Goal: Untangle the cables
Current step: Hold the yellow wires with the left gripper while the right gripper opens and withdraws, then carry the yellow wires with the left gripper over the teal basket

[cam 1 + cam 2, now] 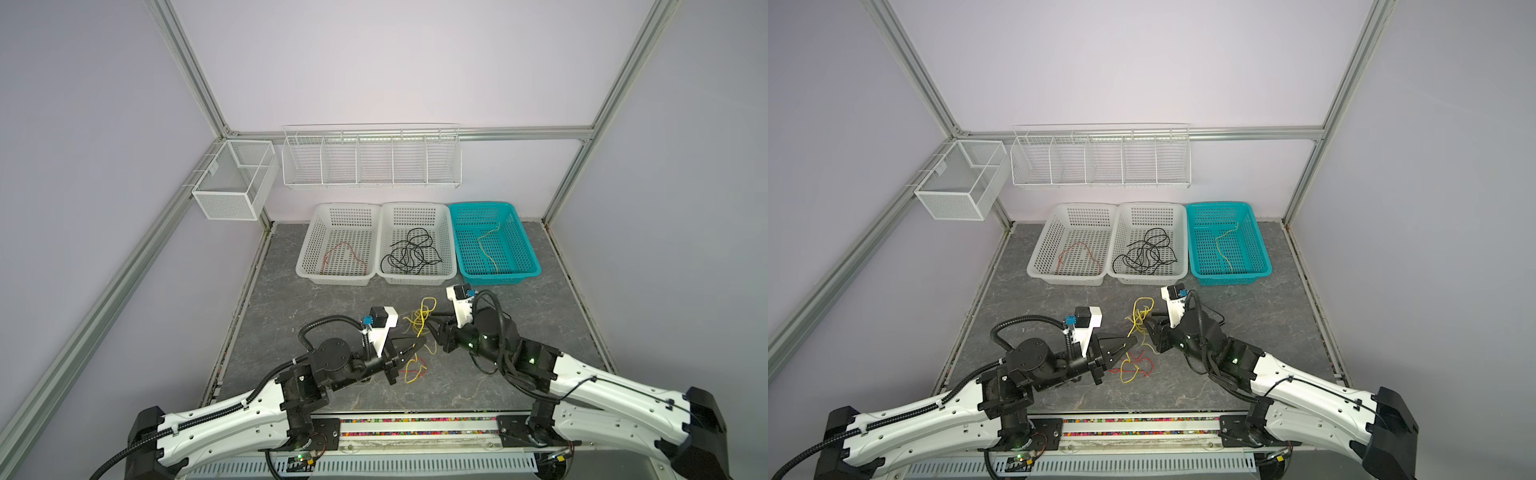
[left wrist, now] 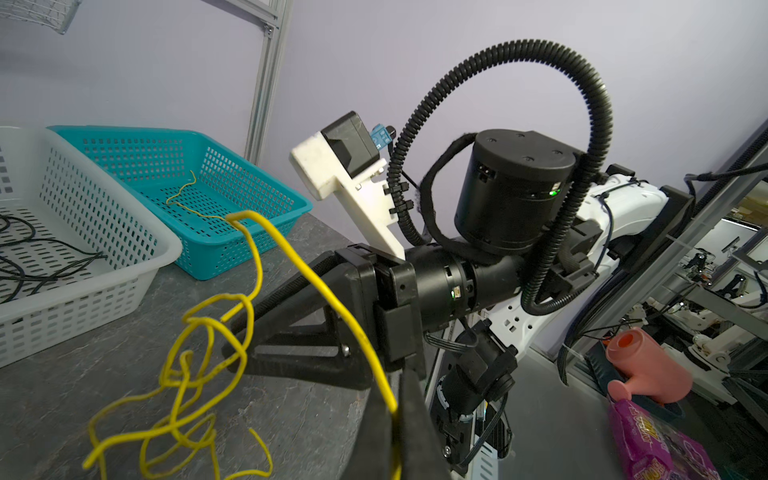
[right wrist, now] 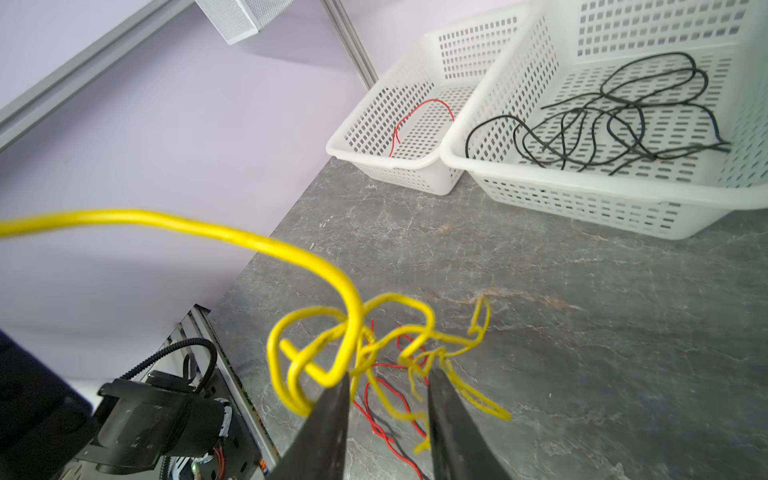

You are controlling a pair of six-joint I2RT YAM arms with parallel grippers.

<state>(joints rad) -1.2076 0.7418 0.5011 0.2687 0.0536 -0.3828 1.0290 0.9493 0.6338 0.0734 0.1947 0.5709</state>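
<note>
Left wrist view: the left claw (image 2: 392, 411) was clamped on the yellow cable (image 2: 316, 281); the right claw (image 3: 390, 376) stood partly open around its tangled loops over the bench (image 3: 582, 332).

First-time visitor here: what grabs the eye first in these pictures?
A bright yellow cable tangle hangs over the grey table. The left gripper pinches a strand, and the right gripper stands open around others. Behind, a teal basket stands right of two white baskets.

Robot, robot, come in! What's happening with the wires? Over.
Left fingers shut on yellow cable. Right fingers open, straddling the yellow tangle. Red cable lying underneath.
</note>
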